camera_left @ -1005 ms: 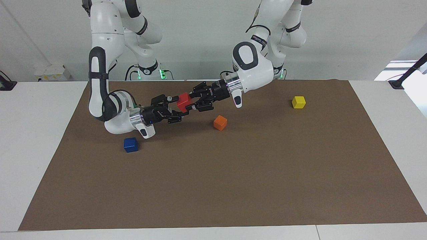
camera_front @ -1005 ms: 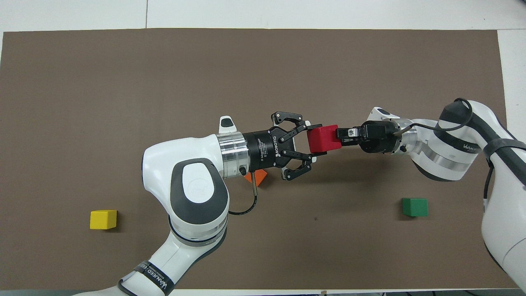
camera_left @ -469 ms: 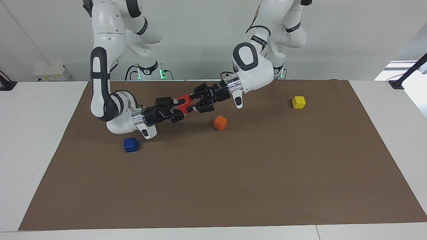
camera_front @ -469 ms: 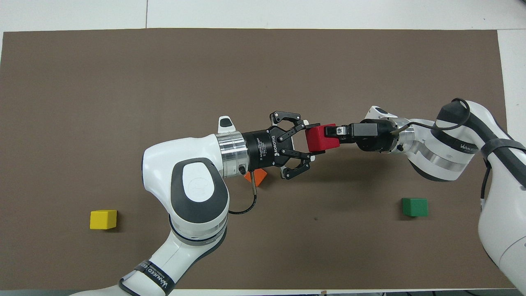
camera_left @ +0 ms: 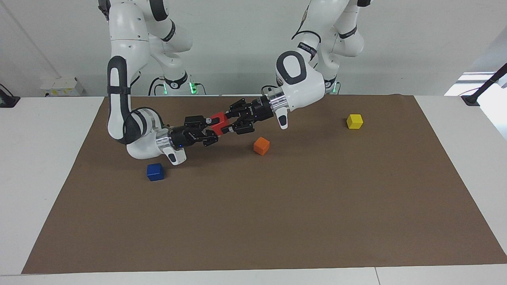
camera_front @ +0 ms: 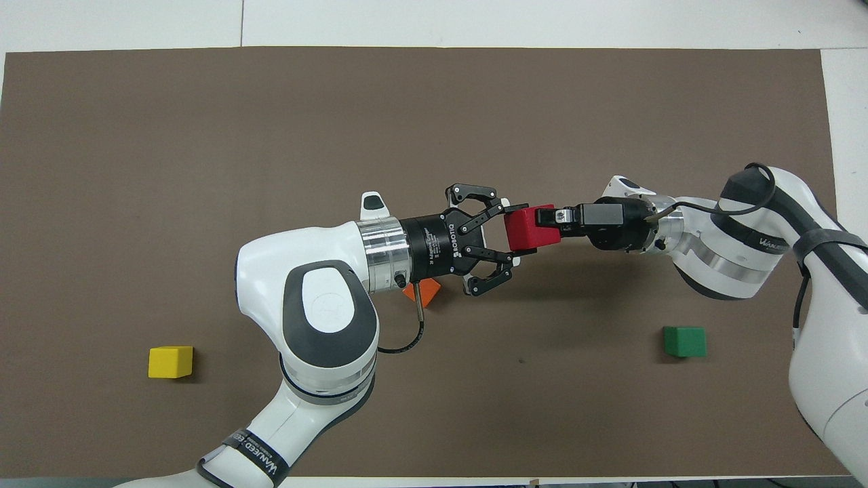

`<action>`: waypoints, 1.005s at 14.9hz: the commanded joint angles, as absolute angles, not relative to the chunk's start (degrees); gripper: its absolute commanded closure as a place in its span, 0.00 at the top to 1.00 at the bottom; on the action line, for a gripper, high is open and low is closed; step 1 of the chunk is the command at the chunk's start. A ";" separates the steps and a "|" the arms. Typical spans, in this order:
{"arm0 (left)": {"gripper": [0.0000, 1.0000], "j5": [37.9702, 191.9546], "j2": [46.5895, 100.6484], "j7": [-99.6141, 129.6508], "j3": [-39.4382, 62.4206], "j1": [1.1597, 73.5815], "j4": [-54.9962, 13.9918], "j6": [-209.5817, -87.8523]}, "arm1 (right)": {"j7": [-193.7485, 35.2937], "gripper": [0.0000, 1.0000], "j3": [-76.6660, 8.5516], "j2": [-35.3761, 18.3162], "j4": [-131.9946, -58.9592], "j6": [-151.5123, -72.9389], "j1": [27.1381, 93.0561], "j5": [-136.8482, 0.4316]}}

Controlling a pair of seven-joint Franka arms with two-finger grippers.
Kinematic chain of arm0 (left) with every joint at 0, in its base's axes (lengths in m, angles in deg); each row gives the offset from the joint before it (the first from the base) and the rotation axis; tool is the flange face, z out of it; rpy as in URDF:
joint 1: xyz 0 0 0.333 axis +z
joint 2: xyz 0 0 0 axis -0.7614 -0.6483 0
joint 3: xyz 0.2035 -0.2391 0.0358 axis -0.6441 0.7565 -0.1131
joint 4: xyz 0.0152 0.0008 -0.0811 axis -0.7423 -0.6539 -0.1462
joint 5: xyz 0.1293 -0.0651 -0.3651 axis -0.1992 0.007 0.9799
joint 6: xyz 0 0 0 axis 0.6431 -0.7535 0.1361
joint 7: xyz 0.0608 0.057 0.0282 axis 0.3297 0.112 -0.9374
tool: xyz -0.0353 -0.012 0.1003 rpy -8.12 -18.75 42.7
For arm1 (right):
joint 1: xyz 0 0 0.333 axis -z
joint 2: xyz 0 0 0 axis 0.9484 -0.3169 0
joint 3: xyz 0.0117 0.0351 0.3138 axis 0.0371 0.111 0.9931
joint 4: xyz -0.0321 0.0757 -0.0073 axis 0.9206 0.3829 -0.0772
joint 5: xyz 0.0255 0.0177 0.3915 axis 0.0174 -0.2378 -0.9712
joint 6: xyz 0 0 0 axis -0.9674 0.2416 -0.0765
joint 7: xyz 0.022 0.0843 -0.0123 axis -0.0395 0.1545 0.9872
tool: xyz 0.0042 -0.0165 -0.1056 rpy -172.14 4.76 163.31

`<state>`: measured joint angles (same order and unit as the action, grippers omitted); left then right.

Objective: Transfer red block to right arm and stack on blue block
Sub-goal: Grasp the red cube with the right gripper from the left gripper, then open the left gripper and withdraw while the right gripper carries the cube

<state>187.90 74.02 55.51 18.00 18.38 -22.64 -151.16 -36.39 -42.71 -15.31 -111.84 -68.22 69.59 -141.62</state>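
Observation:
The red block (camera_left: 219, 120) (camera_front: 530, 230) hangs in the air between both grippers, over the mat's middle. My right gripper (camera_left: 213, 127) (camera_front: 544, 227), with the blue light at its wrist, is shut on the block's end toward the right arm. My left gripper (camera_left: 229, 122) (camera_front: 519, 232) has its fingers on either side of the block's other end, still closed on it. The blue block (camera_left: 155, 171) lies on the mat under the right arm's wrist. It is hidden in the overhead view.
An orange cube (camera_left: 261, 145) (camera_front: 422, 291) lies under the left wrist. A yellow cube (camera_left: 354, 121) (camera_front: 170, 361) lies toward the left arm's end. A green cube (camera_front: 684, 341) lies near the right arm's forearm. All sit on a brown mat (camera_left: 277, 221).
My right gripper has closed on the red block. My left gripper's fingers have stayed closed on it. The block barely shifted.

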 commanded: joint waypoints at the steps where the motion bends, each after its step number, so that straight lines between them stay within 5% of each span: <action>1: 0.98 189.32 74.27 54.07 17.69 17.60 -22.22 -151.93 | -35.28 0.00 -42.66 -15.42 -112.57 -69.95 69.06 -142.56; 7: 1.00 189.32 74.36 51.98 17.69 18.56 -22.13 -151.40 | -35.28 0.00 -42.66 -15.42 -112.57 -70.04 69.06 -142.56; 15: 1.00 180.13 74.37 38.88 17.25 31.46 -22.05 -134.64 | -35.55 0.00 -42.66 -14.81 -112.40 -71.53 69.15 -142.56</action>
<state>184.95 74.03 42.93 17.23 28.10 -22.07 -139.91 -36.39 -42.67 -15.60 -111.99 -70.00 69.40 -141.63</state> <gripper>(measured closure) 0.000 0.449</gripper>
